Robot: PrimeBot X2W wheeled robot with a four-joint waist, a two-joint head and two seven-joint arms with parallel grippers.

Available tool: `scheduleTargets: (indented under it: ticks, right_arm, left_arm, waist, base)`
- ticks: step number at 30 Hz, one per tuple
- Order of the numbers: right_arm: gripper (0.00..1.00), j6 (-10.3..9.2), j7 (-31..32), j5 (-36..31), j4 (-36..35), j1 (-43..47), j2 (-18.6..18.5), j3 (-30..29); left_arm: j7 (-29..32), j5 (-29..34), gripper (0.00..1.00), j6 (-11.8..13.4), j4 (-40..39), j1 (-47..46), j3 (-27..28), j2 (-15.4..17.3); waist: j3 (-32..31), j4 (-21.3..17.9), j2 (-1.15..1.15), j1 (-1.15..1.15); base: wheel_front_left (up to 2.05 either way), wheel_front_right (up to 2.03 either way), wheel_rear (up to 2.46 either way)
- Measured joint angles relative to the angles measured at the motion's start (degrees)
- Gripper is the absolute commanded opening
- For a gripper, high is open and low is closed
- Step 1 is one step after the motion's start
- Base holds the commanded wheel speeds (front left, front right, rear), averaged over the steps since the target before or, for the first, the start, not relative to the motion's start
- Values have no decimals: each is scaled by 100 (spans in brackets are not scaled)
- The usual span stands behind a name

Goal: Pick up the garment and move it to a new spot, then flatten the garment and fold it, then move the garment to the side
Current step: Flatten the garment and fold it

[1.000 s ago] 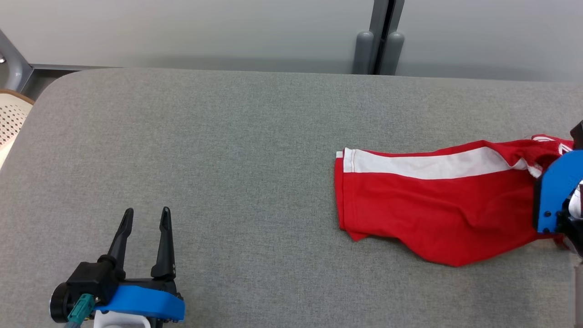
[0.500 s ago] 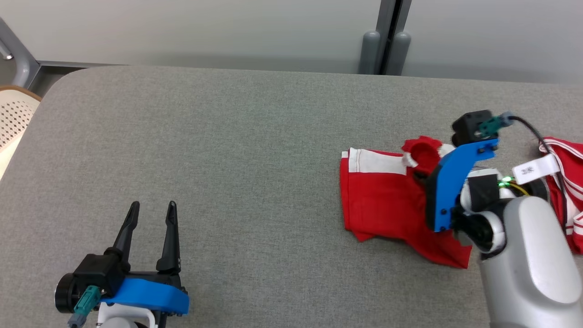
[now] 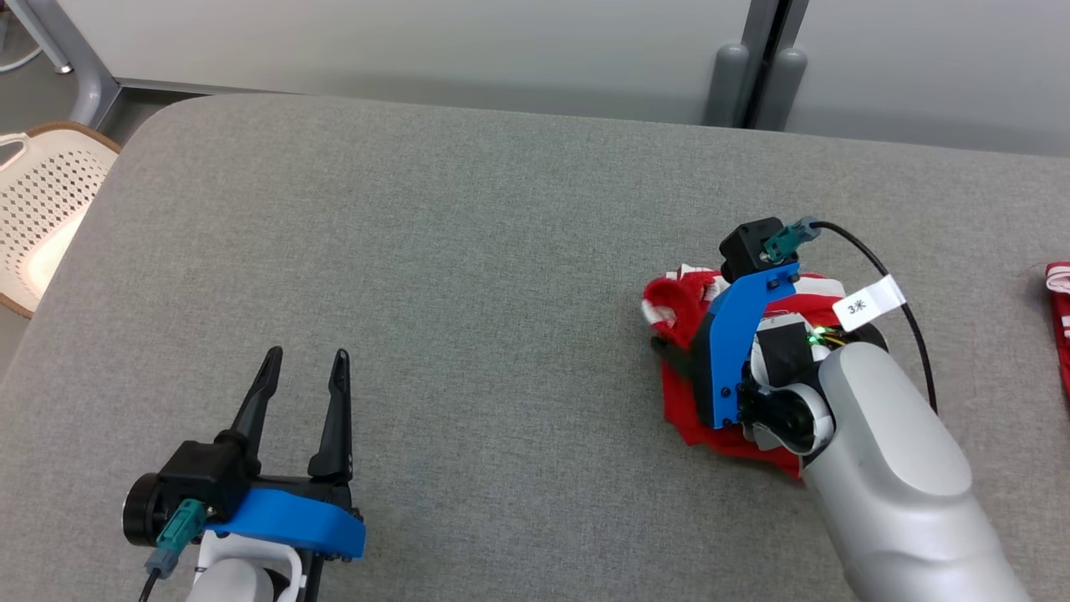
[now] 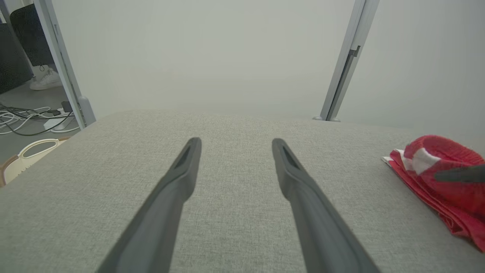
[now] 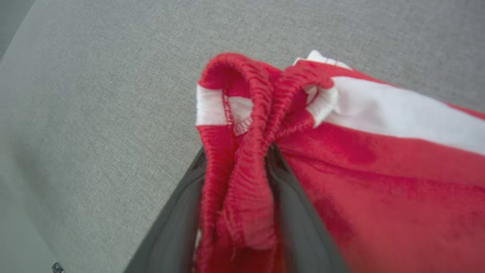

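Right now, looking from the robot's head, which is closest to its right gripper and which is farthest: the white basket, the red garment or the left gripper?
1. The red garment: between the right gripper's jaws, now opening, right side.
2. The left gripper: open, lower left.
3. The white basket: farthest, past the table's left edge.

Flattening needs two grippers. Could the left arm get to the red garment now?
Probably yes: bare table lies between the open left gripper and the garment; the right gripper, opening at its waistband, covers part.
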Motion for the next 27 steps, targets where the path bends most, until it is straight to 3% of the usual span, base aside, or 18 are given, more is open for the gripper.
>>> scheduleTargets:
  ticks: [5, 10, 18, 27]
  right_arm:
    - [100, 0, -237, 824, -85, -46, -2, 288]
    - [100, 1, -733, 1161, -898, 35, 18, 299]
    - [100, 0, -1880, -154, -2163, 1001, -3, -1094]
    - [100, 0, -3281, -1471, -2855, 2352, -14, -2109]
  left_arm:
    - [0, -10, 100, 2, 32, 3, 46, 12]
    - [0, -49, 100, 60, 1, 125, 163, 65]
    - [-1, -45, 100, 68, -133, 205, 200, 65]
    - [-1, 15, 100, 60, -159, 235, 185, 35]
  waist:
    - [-45, -23, 0, 0]
    - [-140, -166, 0, 0]
    - [-258, -381, 0, 0]
    - [-359, -458, 0, 0]
  base:
    - [0, 0, 0]
    - [0, 0, 0]
    - [0, 0, 0]
    - [0, 0, 0]
